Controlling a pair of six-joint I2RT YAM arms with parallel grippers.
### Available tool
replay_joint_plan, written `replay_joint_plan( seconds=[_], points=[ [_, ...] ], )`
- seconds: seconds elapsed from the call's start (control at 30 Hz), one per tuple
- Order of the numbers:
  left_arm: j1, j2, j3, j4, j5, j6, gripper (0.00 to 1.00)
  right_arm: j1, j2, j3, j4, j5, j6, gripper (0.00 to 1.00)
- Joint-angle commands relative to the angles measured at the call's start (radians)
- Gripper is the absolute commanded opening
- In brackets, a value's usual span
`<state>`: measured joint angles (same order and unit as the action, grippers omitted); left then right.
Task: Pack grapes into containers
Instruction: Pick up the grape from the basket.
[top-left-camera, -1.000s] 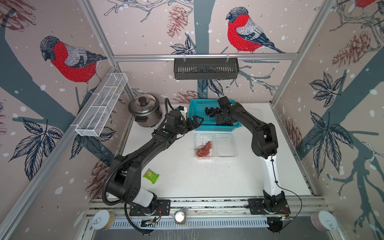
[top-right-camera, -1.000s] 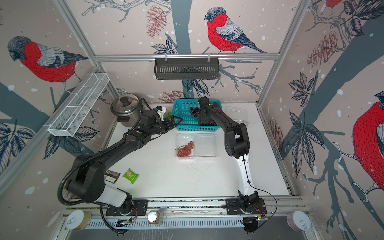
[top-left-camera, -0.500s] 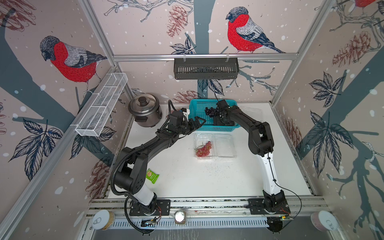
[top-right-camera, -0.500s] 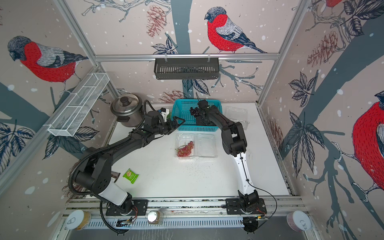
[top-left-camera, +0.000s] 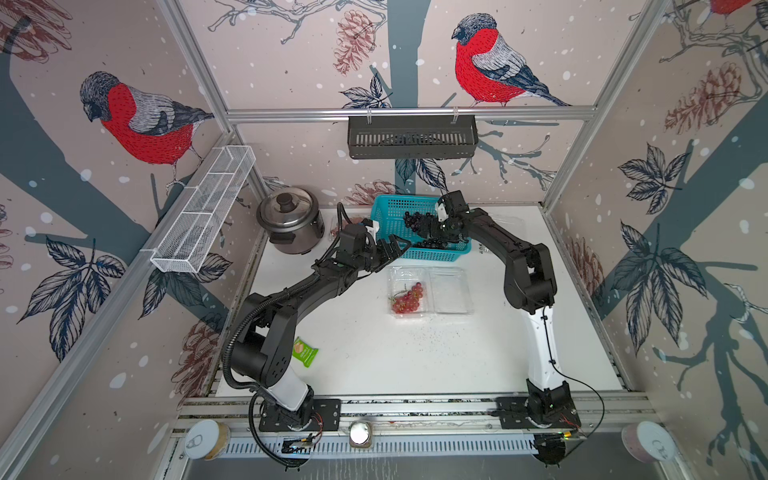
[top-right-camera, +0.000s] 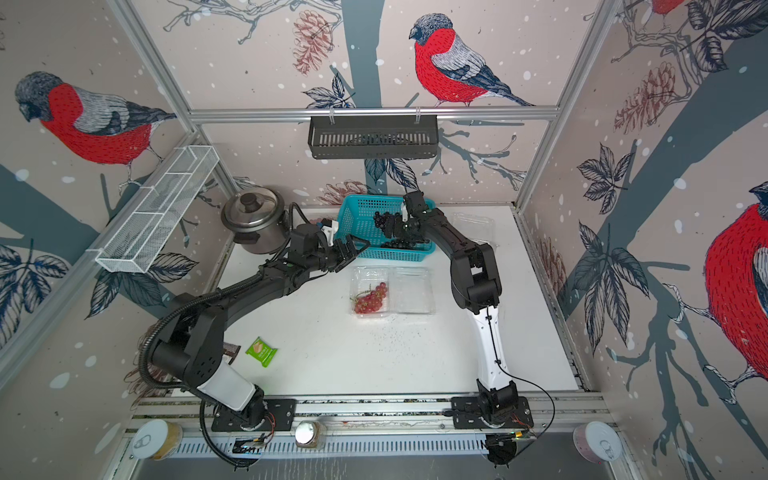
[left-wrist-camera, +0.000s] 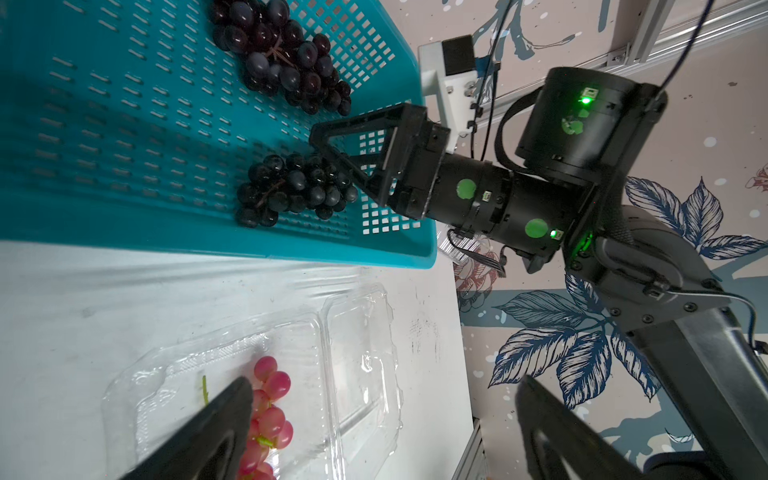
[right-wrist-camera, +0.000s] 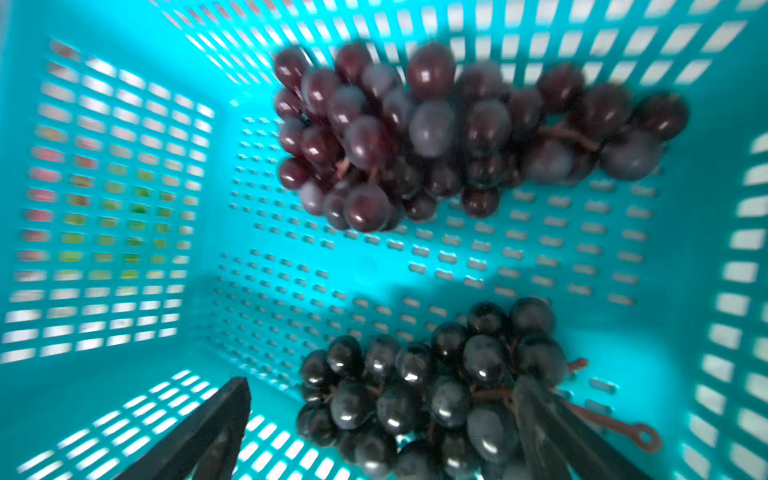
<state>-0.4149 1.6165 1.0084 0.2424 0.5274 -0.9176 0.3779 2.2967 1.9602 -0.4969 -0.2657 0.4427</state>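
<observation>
right wrist view is pretty much all teal basket (right-wrist-camera: 124, 208), with two bunches of dark grapes lying on its floor. the near bunch (right-wrist-camera: 415, 395) is almost black and sits right between the spread fingers of the right gripper (right-wrist-camera: 382, 384). one finger overlaps the stem end of that bunch, but i can't tell if it's actually touching. nothing is pinched. the far bunch (right-wrist-camera: 436, 137) looks more purple-red, a bit blurry, and lies apart from the near one further along the floor.

left wrist view shows the left gripper (left-wrist-camera: 384, 382) spread wide too and carrying nothing. it hangs just beside the basket's front edge, with the open container (left-wrist-camera: 174, 365) below it. that clamshell is folded out flat, tray and lid side by side, and a bunch of red grapes (left-wrist-camera: 272, 399) lies in the tray half.

in both top views the open container sits on the white table (top-left-camera: 374, 353) just in front of the basket, between the two arms. another clear container (top-right-camera: 473, 222) sits toward the back right of the table, beyond the right arm. a steel rice cooker (top-left-camera: 289, 216) stands left of the basket, and a little green packet (top-left-camera: 305, 352) lies near the left arm's base.
</observation>
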Motion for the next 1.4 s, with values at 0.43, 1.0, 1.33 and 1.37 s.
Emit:
replay_joint_plan(
  seconds=[0.43,1.0,1.33,1.37],
  points=[
    [0.002,0.014,-0.004,0.073,0.037,-0.027,0.97,0.035,0.039,0.073,-0.219,0.281,-0.018,1.0],
    [0.002,0.009,-0.034,0.075,0.044,-0.03,0.97,-0.018,0.126,-0.021,0.045,-0.034,0.119,0.99],
    [0.003,0.007,-0.047,0.078,0.05,-0.037,0.97,-0.046,0.075,-0.12,0.178,-0.071,0.147,0.58],
    [0.002,0.008,-0.046,0.078,0.05,-0.037,0.97,-0.049,0.07,-0.122,0.182,-0.07,0.143,0.55]
  ],
)
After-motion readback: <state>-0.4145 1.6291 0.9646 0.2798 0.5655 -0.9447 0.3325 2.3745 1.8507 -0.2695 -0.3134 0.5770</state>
